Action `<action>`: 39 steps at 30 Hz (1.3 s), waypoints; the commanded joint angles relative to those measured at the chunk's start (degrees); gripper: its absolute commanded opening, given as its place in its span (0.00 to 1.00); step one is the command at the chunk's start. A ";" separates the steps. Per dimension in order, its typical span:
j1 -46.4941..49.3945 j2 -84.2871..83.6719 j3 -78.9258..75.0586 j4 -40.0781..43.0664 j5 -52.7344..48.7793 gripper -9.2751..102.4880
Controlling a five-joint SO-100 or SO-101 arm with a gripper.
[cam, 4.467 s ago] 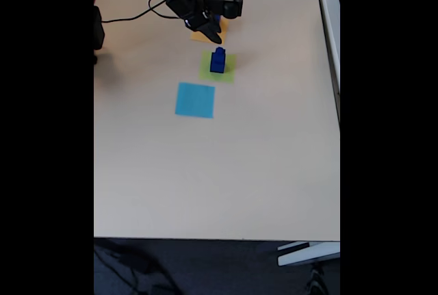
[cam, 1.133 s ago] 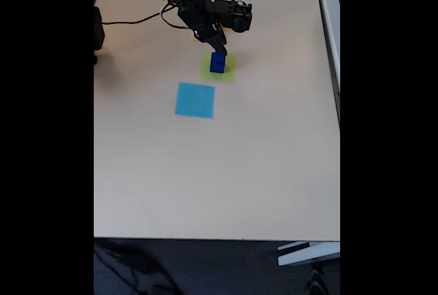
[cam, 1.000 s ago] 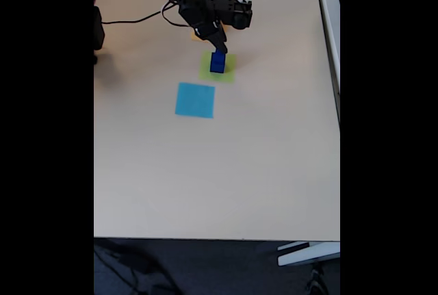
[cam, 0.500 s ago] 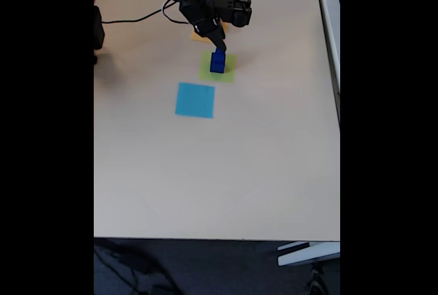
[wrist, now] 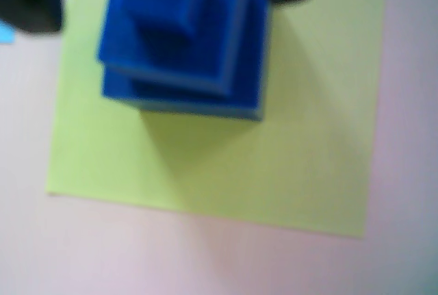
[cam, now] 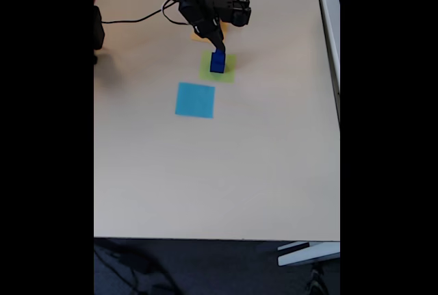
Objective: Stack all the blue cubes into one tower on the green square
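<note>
cubes (cam: 217,62) stacked on the middle square (cam: 228,74) of three, tool (cam: 219,43) above.

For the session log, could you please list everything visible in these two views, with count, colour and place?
blue cubes: at least three tiers visible in the wrist view, dark blue, stacked in one tower on the green square; exact count unclear.
green square: one, pale lime green, flat on the table.
light blue square: one, below-left of the green square in the fixed view.
orange-yellow square: one, mostly hidden under the arm.
table: one, beige.
cable: black, lying on the table near the arm.
hand: one, black, just above the tower; part open.
</note>
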 commanded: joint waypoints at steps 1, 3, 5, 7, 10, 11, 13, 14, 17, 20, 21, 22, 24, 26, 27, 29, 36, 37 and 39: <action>0.44 0.44 -2.72 0.35 -0.53 0.21; 0.53 0.44 -2.55 0.35 -0.70 0.21; 0.70 0.35 -2.46 0.44 -0.88 0.21; 0.79 0.26 -2.29 0.53 -0.97 0.21; 0.79 0.09 -2.20 0.53 -1.05 0.21; 0.79 0.00 -2.20 0.53 -1.05 0.21; 0.79 -0.35 -2.20 0.53 -0.88 0.21; 0.79 -0.62 -2.29 0.53 -0.97 0.21; 0.79 -1.32 -2.37 0.53 -0.62 0.21; 0.62 -1.23 -2.46 0.53 -0.62 0.21; 0.62 -1.14 -2.46 0.53 -0.70 0.22; 0.62 -1.14 -2.55 0.53 -0.88 0.22; 0.62 -1.14 -2.64 0.53 -1.05 0.22; 0.70 -1.14 -2.72 0.53 -1.14 0.22; 0.70 -1.05 -2.72 0.53 -1.23 0.22; 0.79 -1.05 -2.81 0.53 -1.32 0.22; 0.79 -0.97 -3.16 0.53 -1.76 0.21; 0.88 -0.97 -3.16 0.53 -1.85 0.21; 0.88 -0.88 -3.16 0.53 -2.02 0.21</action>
